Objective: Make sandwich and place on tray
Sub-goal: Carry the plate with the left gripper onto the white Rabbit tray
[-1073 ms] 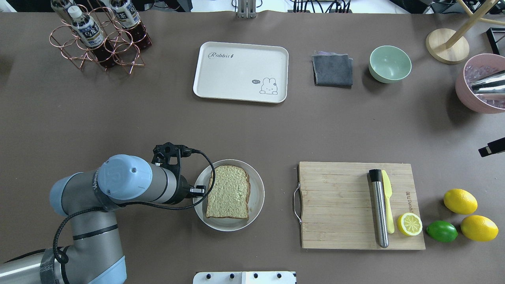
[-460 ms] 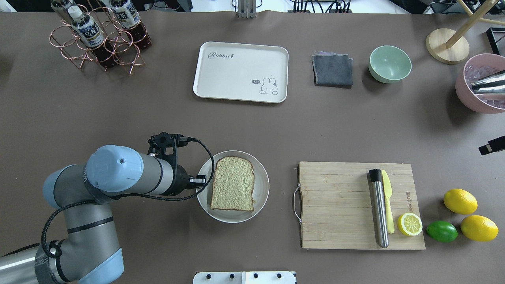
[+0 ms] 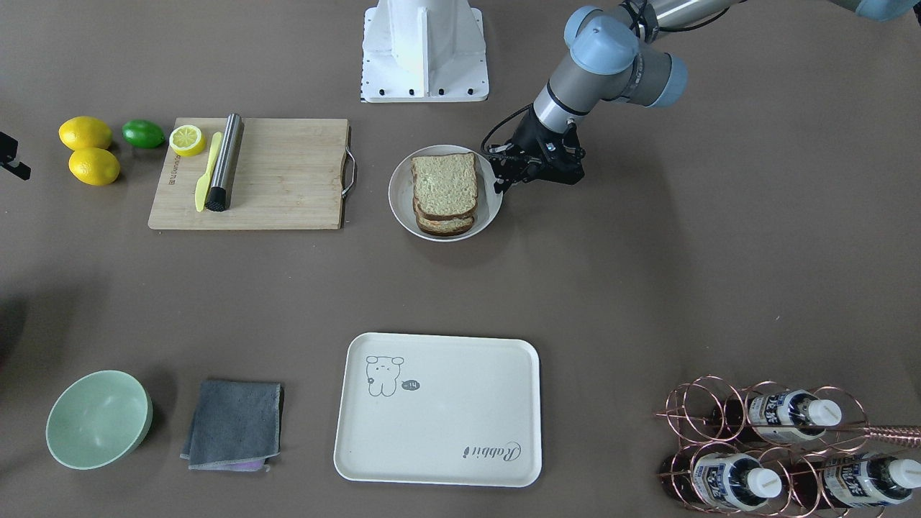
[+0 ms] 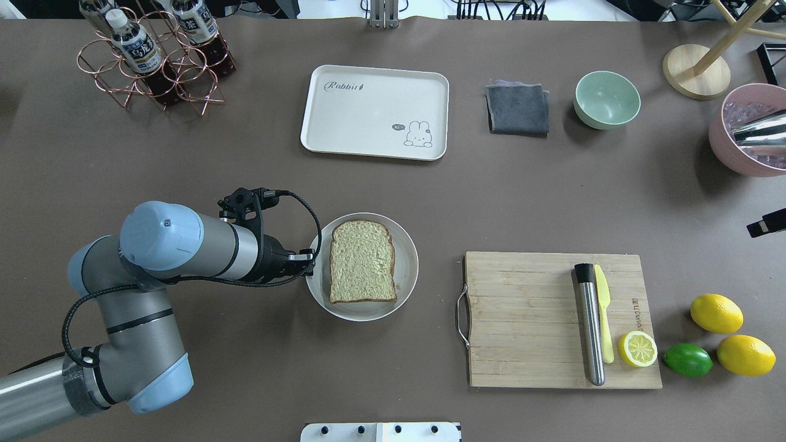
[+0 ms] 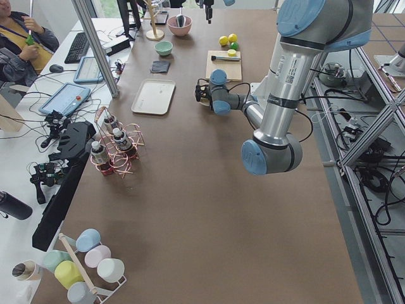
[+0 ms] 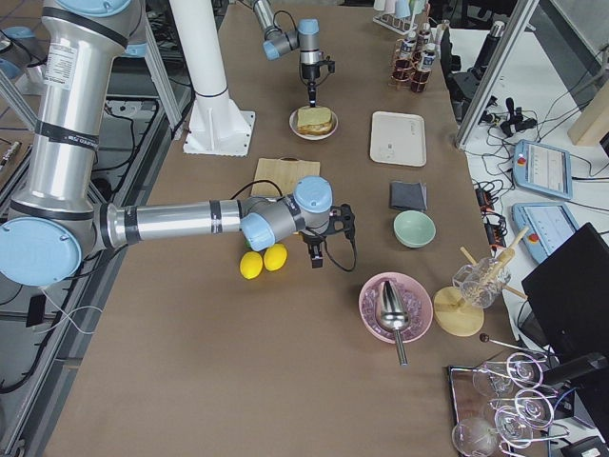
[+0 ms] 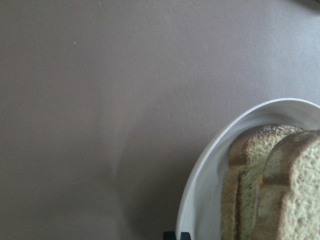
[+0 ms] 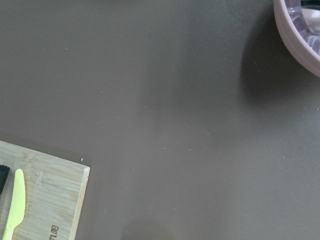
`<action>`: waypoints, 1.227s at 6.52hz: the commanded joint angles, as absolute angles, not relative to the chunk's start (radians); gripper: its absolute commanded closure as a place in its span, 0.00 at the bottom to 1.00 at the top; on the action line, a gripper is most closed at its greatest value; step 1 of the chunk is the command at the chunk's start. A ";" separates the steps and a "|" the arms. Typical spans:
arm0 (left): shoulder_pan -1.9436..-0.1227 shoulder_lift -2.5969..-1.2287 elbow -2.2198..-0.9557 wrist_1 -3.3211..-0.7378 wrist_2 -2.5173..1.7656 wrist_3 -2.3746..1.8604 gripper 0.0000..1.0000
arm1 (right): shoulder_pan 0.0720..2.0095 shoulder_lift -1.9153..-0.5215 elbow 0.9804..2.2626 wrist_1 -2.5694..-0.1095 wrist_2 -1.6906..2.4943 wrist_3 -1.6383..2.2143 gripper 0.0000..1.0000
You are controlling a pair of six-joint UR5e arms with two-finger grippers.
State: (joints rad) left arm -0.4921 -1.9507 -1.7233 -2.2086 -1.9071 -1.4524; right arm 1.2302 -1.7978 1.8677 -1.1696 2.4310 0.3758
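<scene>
The sandwich (image 4: 362,261), two stacked tan bread slices with dark crusts, lies on a round white plate (image 4: 406,294); the egg is hidden between the slices. My left gripper (image 4: 310,256) is shut on the plate's left rim. In the front-facing view the gripper (image 3: 498,188) pinches the plate (image 3: 399,194) beside the sandwich (image 3: 444,191). The left wrist view shows the plate rim (image 7: 200,190) and the slices (image 7: 270,185). The cream tray (image 4: 374,110) lies bare at the far middle, apart from the plate. My right gripper (image 4: 766,224) hovers at the right edge; I cannot tell its state.
A wooden cutting board (image 4: 540,319) with a metal cylinder (image 4: 589,325), yellow knife and lemon half lies right of the plate. Lemons (image 4: 716,313) and a lime lie beyond it. A bottle rack (image 4: 153,55), grey cloth (image 4: 517,108), green bowl (image 4: 607,99) and pink bowl (image 4: 746,132) line the far side.
My left gripper has moved the plate with the sandwich away from the robot, toward the tray. The arm's elbow swung with it. The right gripper barely shifted.
</scene>
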 commanded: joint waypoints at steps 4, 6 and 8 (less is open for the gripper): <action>-0.738 -2.147 -1.486 -2.144 -2.094 -1.303 1.00 | 1.232 -1.790 1.876 -1.169 2.430 0.377 0.01; -0.793 -2.299 -1.265 -2.169 -2.128 -1.281 1.00 | 1.232 -1.783 1.878 -1.167 2.427 0.379 0.01; -0.811 -2.432 -1.037 -2.225 -2.131 -1.232 1.00 | 1.232 -1.784 1.893 -1.167 2.428 0.382 0.01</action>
